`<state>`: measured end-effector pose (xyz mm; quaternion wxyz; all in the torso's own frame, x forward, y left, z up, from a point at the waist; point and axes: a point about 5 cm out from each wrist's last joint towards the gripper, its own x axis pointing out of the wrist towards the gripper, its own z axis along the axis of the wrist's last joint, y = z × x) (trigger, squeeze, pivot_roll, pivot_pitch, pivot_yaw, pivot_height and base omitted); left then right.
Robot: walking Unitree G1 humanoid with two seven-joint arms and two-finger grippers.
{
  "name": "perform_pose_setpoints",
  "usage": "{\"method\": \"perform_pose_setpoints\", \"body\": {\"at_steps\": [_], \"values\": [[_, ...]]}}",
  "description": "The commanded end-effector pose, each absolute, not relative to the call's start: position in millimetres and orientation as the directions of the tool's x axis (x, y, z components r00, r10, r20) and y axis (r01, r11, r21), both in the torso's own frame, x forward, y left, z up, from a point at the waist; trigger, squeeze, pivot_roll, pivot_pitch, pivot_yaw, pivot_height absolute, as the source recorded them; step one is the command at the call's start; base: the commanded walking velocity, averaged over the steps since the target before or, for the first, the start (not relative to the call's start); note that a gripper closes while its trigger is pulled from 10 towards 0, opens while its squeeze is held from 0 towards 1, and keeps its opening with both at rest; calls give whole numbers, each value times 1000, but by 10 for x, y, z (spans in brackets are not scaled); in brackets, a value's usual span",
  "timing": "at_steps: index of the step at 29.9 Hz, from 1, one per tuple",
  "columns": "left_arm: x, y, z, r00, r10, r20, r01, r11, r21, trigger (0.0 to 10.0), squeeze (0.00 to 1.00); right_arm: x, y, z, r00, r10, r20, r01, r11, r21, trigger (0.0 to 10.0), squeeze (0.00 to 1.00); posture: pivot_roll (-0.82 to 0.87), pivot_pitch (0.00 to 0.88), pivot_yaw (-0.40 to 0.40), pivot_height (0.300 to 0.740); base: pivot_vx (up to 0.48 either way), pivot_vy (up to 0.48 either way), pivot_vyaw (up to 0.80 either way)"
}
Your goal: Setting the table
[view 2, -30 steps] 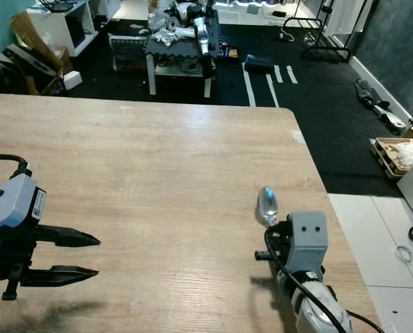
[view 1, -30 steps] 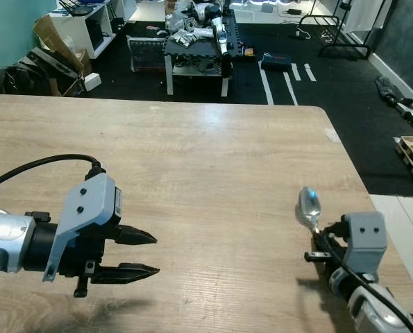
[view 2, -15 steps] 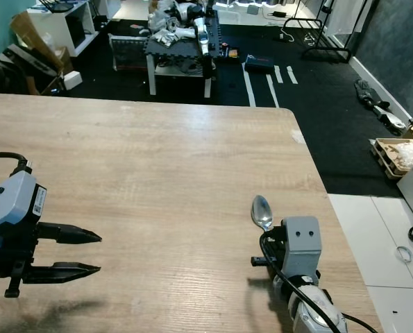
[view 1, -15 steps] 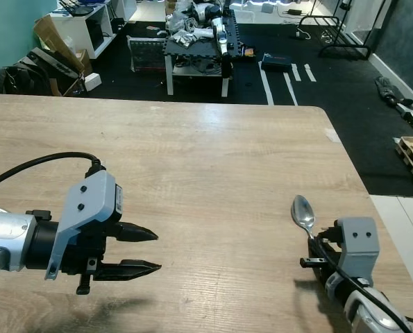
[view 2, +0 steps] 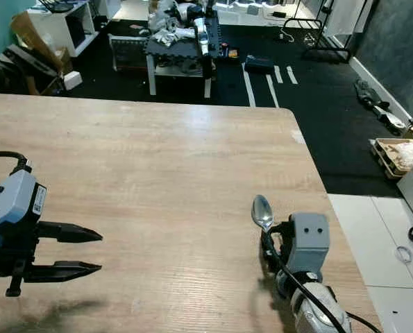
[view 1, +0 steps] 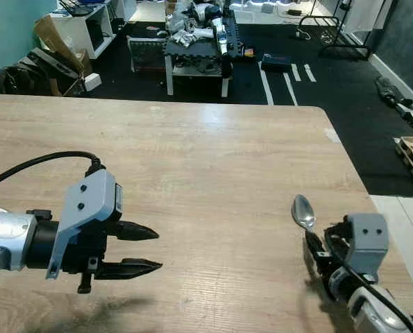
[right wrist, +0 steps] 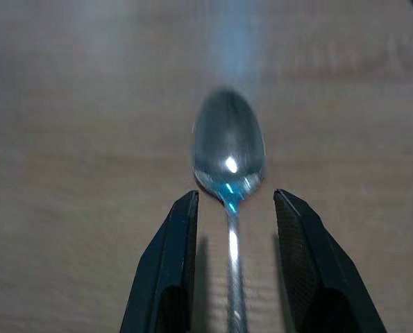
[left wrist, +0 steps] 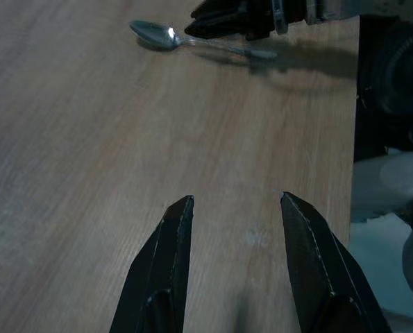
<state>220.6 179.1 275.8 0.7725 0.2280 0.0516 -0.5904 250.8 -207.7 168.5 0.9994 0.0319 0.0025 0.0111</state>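
Presently we list one spoon (view 1: 303,211), lying flat on the wooden table (view 1: 213,166) near its right edge, bowl pointing away from us and handle running back between the fingers of our right gripper (right wrist: 230,267). Those fingers stand apart on either side of the neck and handle, with a gap showing on both sides, so we judge the spoon released rather than held; the placement reads as a setting laid at the table's right side. Our right arm is low over the table, wrist near the front edge, fingers pointing forward along the spoon. Our left gripper (view 1: 138,249) hovers over bare wood well apart from the spoon, fingers spread and holding nothing, forearm reaching in level from the left with its cable looped behind.
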Motion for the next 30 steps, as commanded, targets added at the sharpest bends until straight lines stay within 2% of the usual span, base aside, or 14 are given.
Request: {"method": "perform_pose_setpoints", "body": {"at_steps": [1, 5, 9, 11, 14, 17, 18, 21, 25, 30], "values": [[2208, 1763, 2740, 286, -893, -346, 939, 190, 285, 10000, 0, 2463, -2071, 1788, 997, 33, 63, -39, 995, 90, 10000, 0, 135, 180, 87, 740, 0, 0, 0], [2324, 1712, 2755, 369, -889, -270, 905, 277, 322, 10000, 0, 2454, -2058, 2024, 977, -29, 211, 0, 991, 133, 10000, 0, 133, 181, 90, 740, 0, 0, 0], [2444, 1657, 2774, 453, -870, -194, 863, 373, 342, 10000, 0, 2508, -2047, 2104, 961, -92, 263, 54, 988, 146, 10000, 0, 133, 181, 90, 740, 0, 0, 0], [2469, 1644, 2778, 471, -864, -178, 853, 393, 344, 10000, 0, 2519, -2047, 2114, 957, -106, 272, 65, 986, 155, 10000, 0, 133, 181, 90, 740, 0, 0, 0], [2592, 1615, 2794, 559, -824, -96, 796, 500, 341, 10000, 0, 2586, -1988, 2170, 940, -133, 314, 78, 980, 183, 10000, 0, 131, 178, 96, 740, 0, 0, 0], [2825, 1602, 2799, 718, -696, 24, 658, 689, 305, 10000, 0, 2706, -1822, 2227, 931, -121, 344, 53, 978, 199, 10000, 0, 135, 167, 106, 740, 0, 0, 0], [2941, 1612, 2796, 796, -601, 75, 562, 779, 278, 10000, 0, 2755, -1724, 2260, 928, -103, 357, 31, 979, 204, 10000, 0, 135, 167, 106, 740, 0, 0, 0], [3065, 1637, 2769, 869, -481, 121, 448, 866, 224, 10000, 0, 2804, -1630, 2281, 927, -82, 366, 2, 977, 214, 10000, 0, 138, 163, 100, 740, 0, 0, 0], [3170, 1586, 2666, 918, -369, 147, 338, 919, 203, 10000, 0, 2882, -1568, 2243, 933, -88, 350, 2, 971, 238, 10000, 0, 125, 159, 99, 740, 0, 0, 0], [3217, 1558, 2618, 934, -324, 152, 293, 936, 193, 10000, 0, 2916, -1537, 2204, 937, -97, 334, 5, 964, 267, 10000, 0, 125, 155, 100, 740, 0, 0, 0]]}}
